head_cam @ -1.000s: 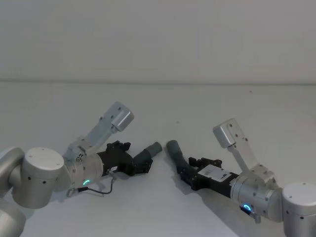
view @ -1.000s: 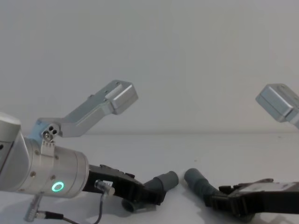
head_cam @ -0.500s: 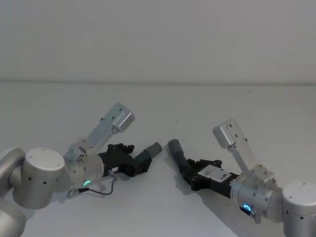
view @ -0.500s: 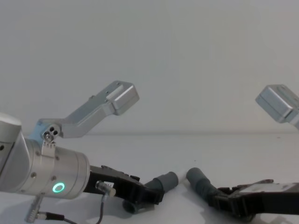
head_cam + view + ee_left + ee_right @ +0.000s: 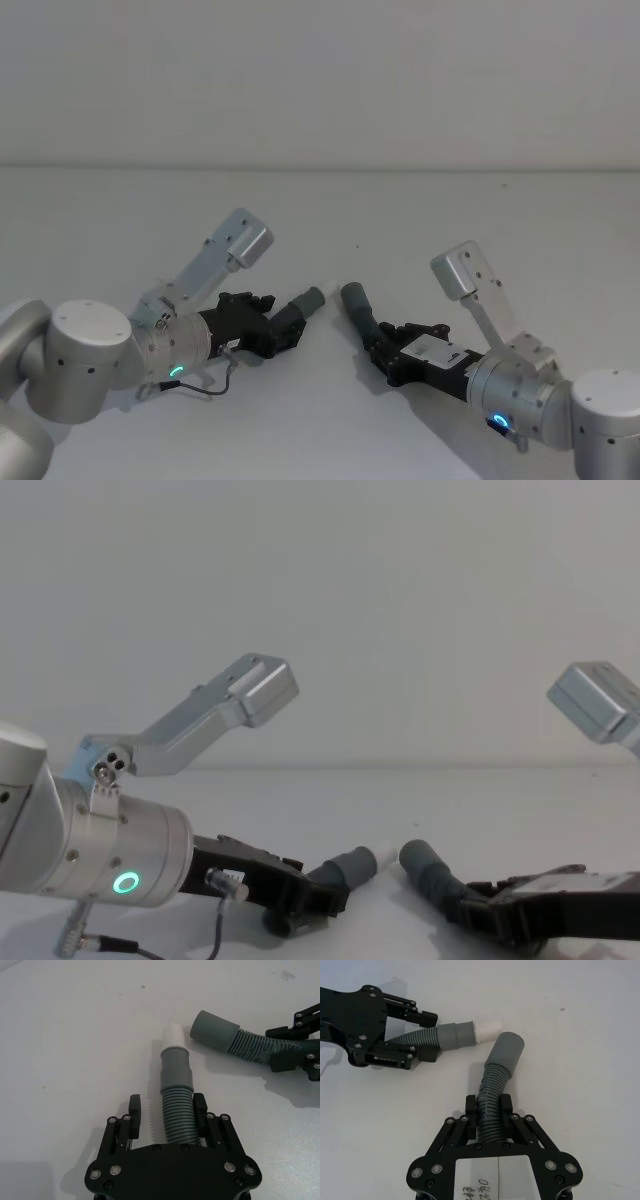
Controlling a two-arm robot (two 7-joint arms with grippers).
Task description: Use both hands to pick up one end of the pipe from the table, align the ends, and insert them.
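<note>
Lower left in the head view, the left gripper (image 5: 167,1105) loosely straddles the white-tipped hose piece (image 5: 176,1077) with a gap on one side, while the right gripper (image 5: 489,1106), lower right, clenches the curved hose piece (image 5: 492,1087) — their cuffs (image 5: 506,1050) near but apart over the desk (image 5: 320,220).

The shorter hose piece has drawn back into my left gripper.

In the head view my left gripper (image 5: 272,322) sits slightly closer to the cuff than a second ago, leaving no more ribbed length of the shorter hose piece (image 5: 305,302) bare. Its white tip (image 5: 385,855), hidden in the chest view before, now shows there. The gap between the two cuffs has widened a little.
</note>
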